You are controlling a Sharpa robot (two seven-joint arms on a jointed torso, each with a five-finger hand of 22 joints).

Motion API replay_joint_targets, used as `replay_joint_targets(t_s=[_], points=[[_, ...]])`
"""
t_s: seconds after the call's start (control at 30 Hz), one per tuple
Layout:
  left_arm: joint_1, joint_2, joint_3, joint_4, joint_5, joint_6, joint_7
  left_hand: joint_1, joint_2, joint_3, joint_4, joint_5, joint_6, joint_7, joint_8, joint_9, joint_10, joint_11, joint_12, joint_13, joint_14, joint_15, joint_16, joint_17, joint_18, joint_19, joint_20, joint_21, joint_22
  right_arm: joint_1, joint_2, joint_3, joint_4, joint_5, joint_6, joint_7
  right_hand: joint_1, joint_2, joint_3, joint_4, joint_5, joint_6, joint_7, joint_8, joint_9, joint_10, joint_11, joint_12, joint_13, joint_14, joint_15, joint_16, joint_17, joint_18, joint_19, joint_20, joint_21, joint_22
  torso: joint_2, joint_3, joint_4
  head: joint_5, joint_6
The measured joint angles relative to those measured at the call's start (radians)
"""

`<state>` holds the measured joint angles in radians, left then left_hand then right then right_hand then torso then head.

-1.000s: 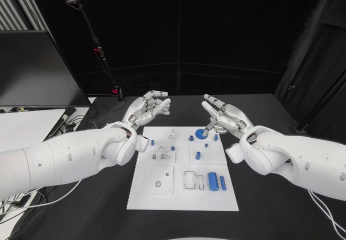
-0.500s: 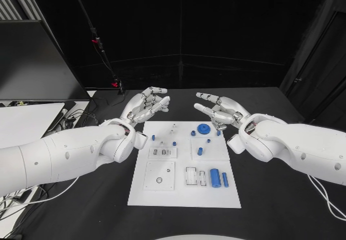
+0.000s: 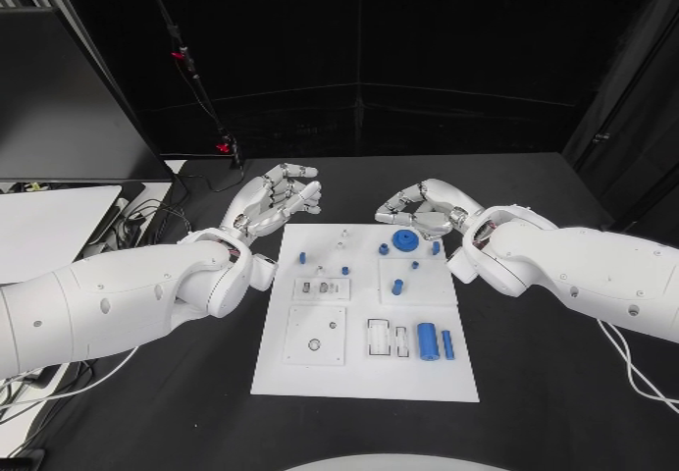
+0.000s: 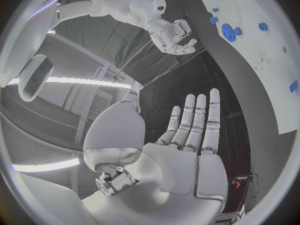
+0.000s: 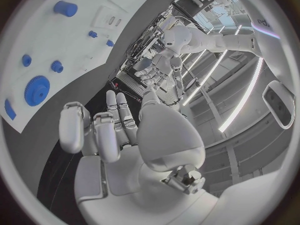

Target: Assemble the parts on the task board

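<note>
- On the far left we see our left hand (image 3: 273, 204) raised above the black tabletop (image 3: 170, 373), just off the far left corner of the task board (image 3: 361, 378); its fingers (image 4: 197, 120) are stretched out straight and slightly apart, and it holds nothing.
- The white task board lies in the middle of the tabletop, between our two arms.
- On the board's far half we see a small blue peg (image 3: 300, 259) near the left edge, and further right a blue gear (image 3: 405, 242) with smaller blue parts around it.
- On the near half a large blue cylinder (image 3: 426, 342) lies flat with a thinner blue pin (image 3: 447, 343) just beside it, right of an open rectangular slot (image 3: 377, 338).
- Our right hand (image 3: 422, 209) hovers just beyond the gear, above the board's far edge; its fingers are curled partly inward, apart, with nothing in them.
</note>
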<state>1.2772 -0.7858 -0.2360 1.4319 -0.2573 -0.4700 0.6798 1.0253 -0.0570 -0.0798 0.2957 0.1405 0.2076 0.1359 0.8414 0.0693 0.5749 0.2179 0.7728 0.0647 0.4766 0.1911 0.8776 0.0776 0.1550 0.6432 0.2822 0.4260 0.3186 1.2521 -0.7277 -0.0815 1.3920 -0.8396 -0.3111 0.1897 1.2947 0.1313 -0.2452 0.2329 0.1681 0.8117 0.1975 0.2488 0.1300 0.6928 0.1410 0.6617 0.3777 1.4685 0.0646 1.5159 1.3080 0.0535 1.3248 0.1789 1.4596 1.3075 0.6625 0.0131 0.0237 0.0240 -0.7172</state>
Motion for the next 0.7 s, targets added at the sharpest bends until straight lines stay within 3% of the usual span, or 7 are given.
replay_joint_targets(t_s=[0.17,0.33,0.6,0.7], points=[[0.006,-0.014,0.0,0.015,-0.001,0.002,0.0,0.0,0.0,0.0,0.0,0.0,0.071,0.005,-0.003,-0.003,-0.049,0.012,-0.037,-0.001,-0.026,0.014,-0.025,-0.004,0.0,-0.006,0.006,0.0,-0.005,0.002,0.014,0.001,-0.018,-0.115,-0.003,-0.02,0.092,-0.015,0.039,-0.045,-0.052,0.039,-0.01,0.0,-0.004,0.022,-0.009,-0.082,-0.101,-0.001,-0.001,0.0,0.0,0.0,0.036,-0.011,0.0,0.0,0.016,0.0011,0.0069,-0.004,-0.007],[0.01,-0.025,0.0,0.026,-0.001,0.008,0.0,0.005,-0.005,0.0,0.0,0.0,0.117,0.01,-0.023,-0.004,-0.07,0.016,-0.049,-0.001,-0.054,0.021,-0.033,-0.007,0.0,-0.022,0.004,-0.006,-0.011,0.003,0.033,0.001,-0.034,-0.232,-0.008,-0.047,0.174,-0.02,0.084,-0.07,-0.097,0.052,-0.012,-0.029,-0.018,0.054,-0.007,-0.145,-0.186,-0.004,-0.004,-0.004,0.0,0.0,0.046,-0.018,-0.009,-0.003,0.03,0.0005,0.0103,-0.009,-0.013],[0.015,-0.038,0.0,0.043,-0.001,0.017,0.0,0.009,-0.001,0.0,0.0,0.0,0.124,0.011,-0.047,-0.005,-0.079,0.017,-0.054,-0.001,-0.068,0.021,-0.033,-0.01,0.0,-0.029,0.003,-0.007,-0.015,0.003,0.064,0.001,-0.056,-0.455,-0.012,-0.119,0.239,-0.035,0.125,-0.085,-0.11,0.052,-0.012,-0.06,-0.032,0.064,-0.009,-0.2,-0.255,-0.002,-0.006,-0.009,0.0,0.0,0.099,-0.019,0.008,0.001,0.047,-0.0034,0.0137,-0.021,-0.016],[0.016,-0.043,0.0,0.049,-0.002,0.02,0.0,0.009,-0.001,0.0,0.0,0.0,0.123,0.011,-0.053,-0.005,-0.082,0.014,-0.054,-0.001,-0.068,0.021,-0.033,-0.01,0.0,-0.029,0.003,-0.011,-0.015,0.003,0.074,0.001,-0.06,-0.541,-0.009,-0.149,0.245,-0.042,0.132,-0.086,-0.116,0.044,-0.02,-0.07,-0.037,0.067,-0.012,-0.211,-0.268,-0.002,-0.013,-0.009,0.0,0.0,0.116,-0.023,0.02,0.001,0.051,-0.0041,0.0168,-0.025,-0.015]])
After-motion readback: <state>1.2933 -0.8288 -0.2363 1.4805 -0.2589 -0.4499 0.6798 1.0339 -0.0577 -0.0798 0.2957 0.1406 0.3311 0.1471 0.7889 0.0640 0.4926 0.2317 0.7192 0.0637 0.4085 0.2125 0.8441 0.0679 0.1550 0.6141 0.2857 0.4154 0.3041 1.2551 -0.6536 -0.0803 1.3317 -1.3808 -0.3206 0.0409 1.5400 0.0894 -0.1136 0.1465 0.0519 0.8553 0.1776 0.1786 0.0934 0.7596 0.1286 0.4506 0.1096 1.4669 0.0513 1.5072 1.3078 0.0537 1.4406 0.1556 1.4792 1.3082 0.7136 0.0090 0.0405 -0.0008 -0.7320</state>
